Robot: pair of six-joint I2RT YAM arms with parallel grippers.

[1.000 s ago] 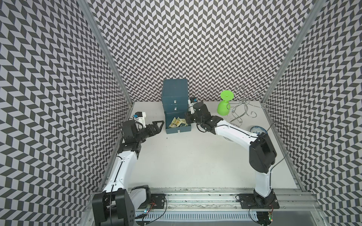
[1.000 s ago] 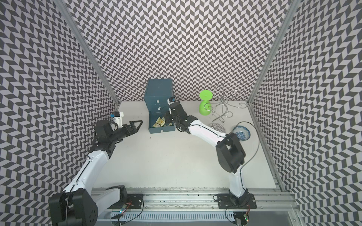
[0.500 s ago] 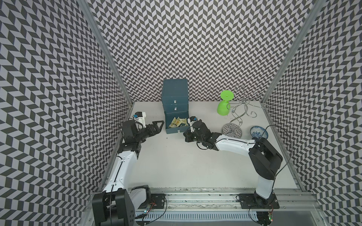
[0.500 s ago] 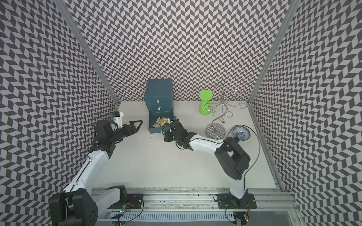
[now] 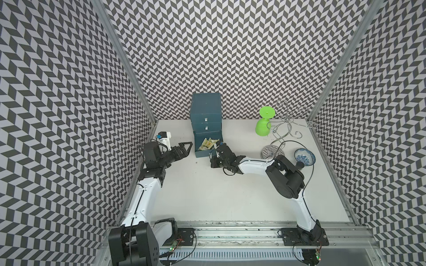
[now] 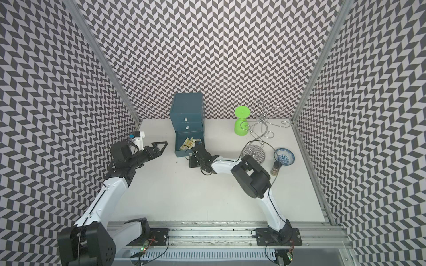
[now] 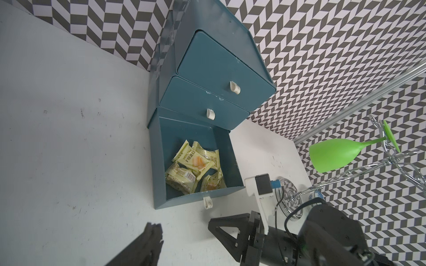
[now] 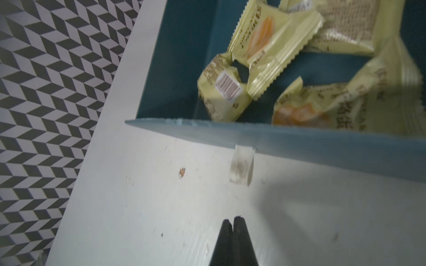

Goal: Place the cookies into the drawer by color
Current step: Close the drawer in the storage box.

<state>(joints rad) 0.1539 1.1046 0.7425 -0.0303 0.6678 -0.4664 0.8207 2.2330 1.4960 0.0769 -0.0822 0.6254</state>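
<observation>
While its bottom drawer (image 7: 158,165) of three stands pulled out, the teal drawer chest (image 7: 214,69) sits by the back wall (image 5: 207,57); at least four pale yellow cookies (image 7: 191,162) lie inside; one says "DRYCAKE"; the left claw (image 7: 182,225) gapes wide; the right claw (image 8: 233,221) is pinched together, empty, near the pull tab (image 8: 242,168).
</observation>
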